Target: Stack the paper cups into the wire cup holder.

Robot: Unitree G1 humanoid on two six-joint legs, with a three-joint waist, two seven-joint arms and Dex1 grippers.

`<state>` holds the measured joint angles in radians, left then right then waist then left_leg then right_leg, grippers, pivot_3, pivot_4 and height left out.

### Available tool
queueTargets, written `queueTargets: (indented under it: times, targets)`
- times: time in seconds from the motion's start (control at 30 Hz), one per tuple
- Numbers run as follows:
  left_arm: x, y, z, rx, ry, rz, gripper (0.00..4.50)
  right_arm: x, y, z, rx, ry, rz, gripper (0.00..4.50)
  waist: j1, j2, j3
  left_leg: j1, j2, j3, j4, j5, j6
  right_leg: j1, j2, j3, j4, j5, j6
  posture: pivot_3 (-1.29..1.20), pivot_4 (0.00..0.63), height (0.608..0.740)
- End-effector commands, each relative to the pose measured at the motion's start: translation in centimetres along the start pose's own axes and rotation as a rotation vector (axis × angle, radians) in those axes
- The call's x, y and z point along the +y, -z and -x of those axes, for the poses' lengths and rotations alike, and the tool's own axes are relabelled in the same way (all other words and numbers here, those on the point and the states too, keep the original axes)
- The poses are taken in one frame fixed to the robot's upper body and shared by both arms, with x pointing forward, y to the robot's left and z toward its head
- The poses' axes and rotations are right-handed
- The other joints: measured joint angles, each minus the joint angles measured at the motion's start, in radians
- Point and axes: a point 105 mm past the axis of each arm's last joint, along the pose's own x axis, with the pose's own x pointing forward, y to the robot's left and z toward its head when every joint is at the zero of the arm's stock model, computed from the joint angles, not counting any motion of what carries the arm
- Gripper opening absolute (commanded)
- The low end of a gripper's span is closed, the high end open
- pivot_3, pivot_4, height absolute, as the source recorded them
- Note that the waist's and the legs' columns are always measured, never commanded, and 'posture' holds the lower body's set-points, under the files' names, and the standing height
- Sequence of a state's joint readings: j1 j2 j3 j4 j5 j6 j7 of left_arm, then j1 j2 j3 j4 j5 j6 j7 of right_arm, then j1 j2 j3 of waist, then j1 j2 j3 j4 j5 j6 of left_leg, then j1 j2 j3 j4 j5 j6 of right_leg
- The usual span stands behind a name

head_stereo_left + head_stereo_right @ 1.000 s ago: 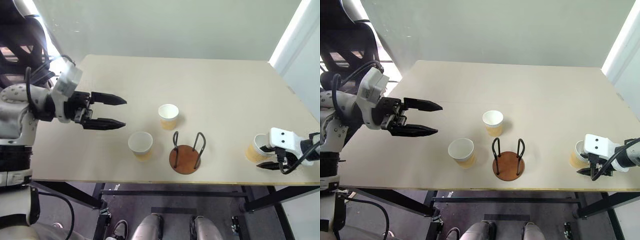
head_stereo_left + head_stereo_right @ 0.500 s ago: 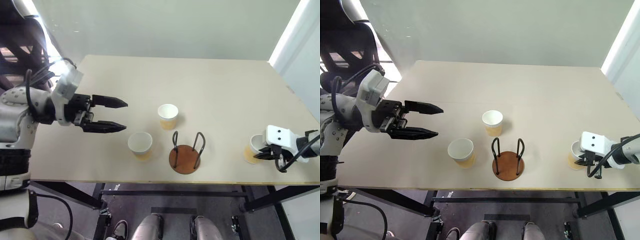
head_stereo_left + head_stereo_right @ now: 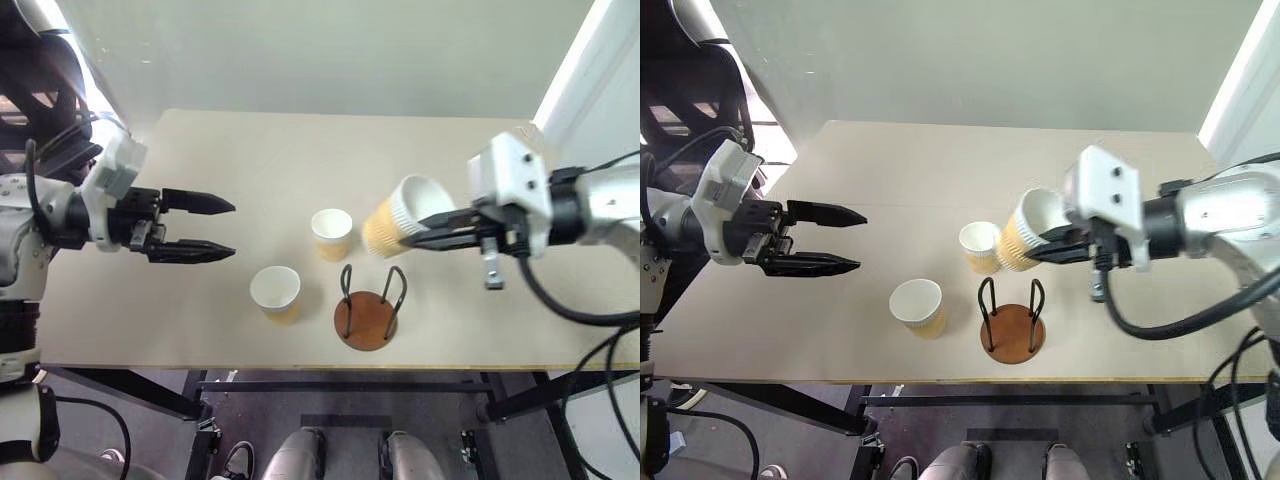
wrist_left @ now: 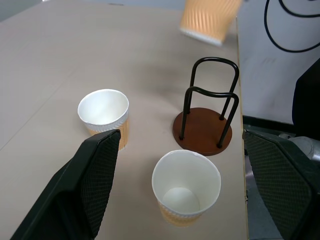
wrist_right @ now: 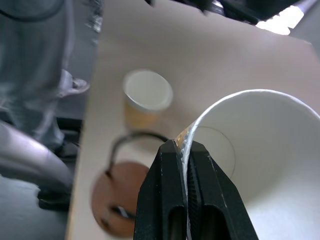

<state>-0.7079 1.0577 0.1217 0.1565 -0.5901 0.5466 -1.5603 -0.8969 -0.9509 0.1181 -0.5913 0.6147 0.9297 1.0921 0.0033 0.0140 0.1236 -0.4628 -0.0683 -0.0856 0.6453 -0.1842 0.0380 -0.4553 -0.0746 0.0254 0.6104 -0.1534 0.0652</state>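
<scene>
Now | right gripper (image 3: pixel 425 222) pinches held cup (image 3: pixel 395 228) rim | cup tilted, mouth upper-right | left gripper (image 3: pixel 226 228) spread, empty

Cups (image 3: pixel 276 292) are showing white inside and at the rim, yellow-orange on the lower wall; the lifted cup (image 3: pixel 395 218) is showing fine vertical ribbing in that orange. Holder (image 3: pixel 366 318): reddish-brown round base, black wire loops. Table (image 3: pixel 250 160) is reading plain pale beige. Gripper fingers (image 3: pixel 195 203) are black, wrist housings white.
</scene>
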Motion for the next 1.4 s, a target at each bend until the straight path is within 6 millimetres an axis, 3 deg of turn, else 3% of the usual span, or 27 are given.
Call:
queueTargets:
  times: [0.03, 0.4, 0.63, 0.77, 1.4]
  targets:
    - [-0.4, -0.7, 0.3, 0.004, 0.000, -0.035, 4.20, 0.7, -0.1, -1.1, 0.010, -0.029, 0.021, 0.02, 0.000, 0.000, 0.000, 0.000, 0.000, 0.000, 0.000, 0.000, 0.000, 0.000, 0.000, 0.000, 0.000, 0.000, 0.000, 0.00, 0.150, 0.740]
    - [-1.1, -0.9, 0.5, 0.008, 0.011, -0.033, 4.20, 1.8, 1.3, -1.9, 0.040, -0.091, -0.010, 0.02, 0.000, 0.000, 0.000, 0.000, 0.000, 0.000, 0.000, -0.001, -0.002, 0.000, 0.000, 0.000, 0.001, 0.000, -0.002, 0.00, 0.150, 0.740]
    - [-2.4, -2.9, 0.9, -0.123, 0.072, -0.008, 4.20, 2.1, 1.7, -1.9, 0.063, -0.104, -0.008, 0.02, -0.001, 0.000, 0.000, 0.001, 0.000, 0.000, 0.000, -0.001, -0.002, 0.000, 0.000, 0.000, 0.001, 0.001, -0.004, 0.00, 0.150, 0.740]
    - [-2.5, -2.8, 1.5, -0.155, 0.046, 0.022, 4.20, 1.9, 1.9, -1.9, 0.071, -0.107, -0.007, 0.02, -0.001, 0.000, 0.000, 0.001, 0.001, 0.000, 0.000, -0.001, -0.003, 0.000, 0.000, 0.000, 0.001, 0.001, -0.004, 0.00, 0.150, 0.740]
    - [-3.2, -2.8, 0.8, -0.150, 0.019, 0.035, 4.20, 1.7, 3.9, -3.0, 0.118, -0.118, 0.027, 0.02, -0.001, 0.000, 0.000, 0.002, 0.001, 0.000, 0.000, -0.001, -0.003, 0.000, 0.000, 0.000, 0.001, 0.001, -0.005, 0.00, 0.150, 0.740]
